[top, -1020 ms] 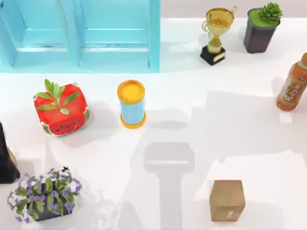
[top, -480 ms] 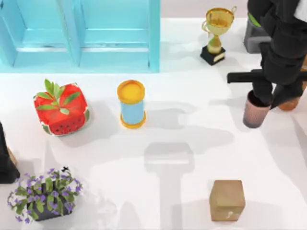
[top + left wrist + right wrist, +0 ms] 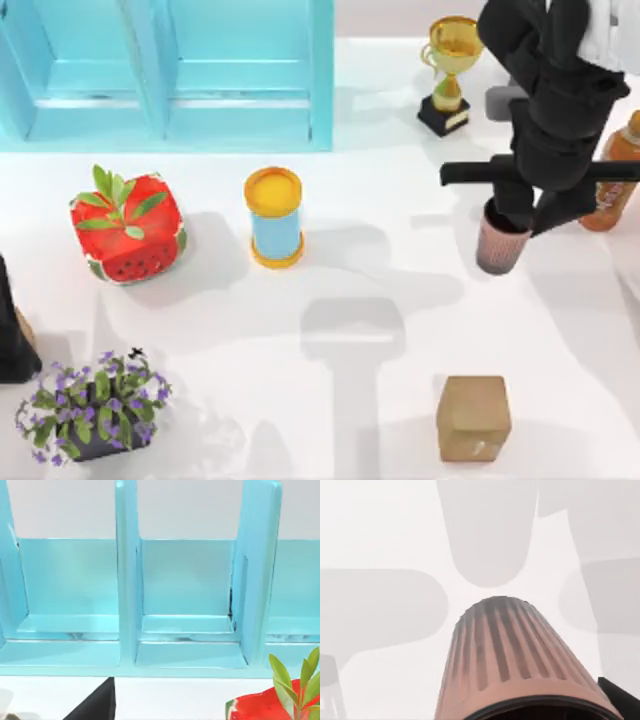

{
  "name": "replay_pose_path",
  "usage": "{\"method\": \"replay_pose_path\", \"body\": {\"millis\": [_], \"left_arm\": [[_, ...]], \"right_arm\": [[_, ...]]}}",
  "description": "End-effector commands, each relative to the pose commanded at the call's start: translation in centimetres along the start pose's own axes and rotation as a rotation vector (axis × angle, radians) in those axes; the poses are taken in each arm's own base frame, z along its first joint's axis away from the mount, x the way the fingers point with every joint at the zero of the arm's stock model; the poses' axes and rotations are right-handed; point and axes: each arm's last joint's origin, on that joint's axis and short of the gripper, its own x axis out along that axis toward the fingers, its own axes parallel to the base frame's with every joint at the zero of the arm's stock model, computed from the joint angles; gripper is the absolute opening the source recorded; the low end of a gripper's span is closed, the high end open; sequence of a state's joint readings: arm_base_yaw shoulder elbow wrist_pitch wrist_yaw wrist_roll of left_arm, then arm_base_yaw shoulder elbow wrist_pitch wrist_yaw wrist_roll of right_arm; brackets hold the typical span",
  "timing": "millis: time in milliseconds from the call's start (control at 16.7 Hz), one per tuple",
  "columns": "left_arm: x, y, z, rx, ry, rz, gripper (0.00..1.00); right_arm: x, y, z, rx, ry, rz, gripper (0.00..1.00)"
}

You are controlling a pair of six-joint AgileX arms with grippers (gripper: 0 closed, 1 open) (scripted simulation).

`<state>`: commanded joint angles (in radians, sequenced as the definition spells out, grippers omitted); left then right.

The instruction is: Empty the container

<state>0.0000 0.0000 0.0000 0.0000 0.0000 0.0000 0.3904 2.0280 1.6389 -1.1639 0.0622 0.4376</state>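
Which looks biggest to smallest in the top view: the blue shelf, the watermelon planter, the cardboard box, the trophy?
1. blue shelf
2. watermelon planter
3. cardboard box and trophy look about alike; I won't rank them.

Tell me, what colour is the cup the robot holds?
Pink cup with dark stripes, clearest in the right wrist view.

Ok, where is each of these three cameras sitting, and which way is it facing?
Top view: above the table, looking down; the right arm holds the ribbed pink cup at the table's right.
Left wrist view: on the left arm, facing the blue shelf; none of the arm in frame.
Right wrist view: on the right arm, looking down along the cup.
Shared: the cup; the shelf and red watermelon planter.
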Motion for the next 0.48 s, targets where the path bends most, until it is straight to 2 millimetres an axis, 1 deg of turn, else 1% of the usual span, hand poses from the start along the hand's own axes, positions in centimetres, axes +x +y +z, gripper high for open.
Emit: {"method": "replay_pose_path", "body": {"millis": [480], "left_arm": [[0.0,0.0,0.0,0.0,0.0,0.0,1.0]], "right_arm": [[3.7,0.5,-0.1,-0.004,-0.011,0.001,0.0]]}}
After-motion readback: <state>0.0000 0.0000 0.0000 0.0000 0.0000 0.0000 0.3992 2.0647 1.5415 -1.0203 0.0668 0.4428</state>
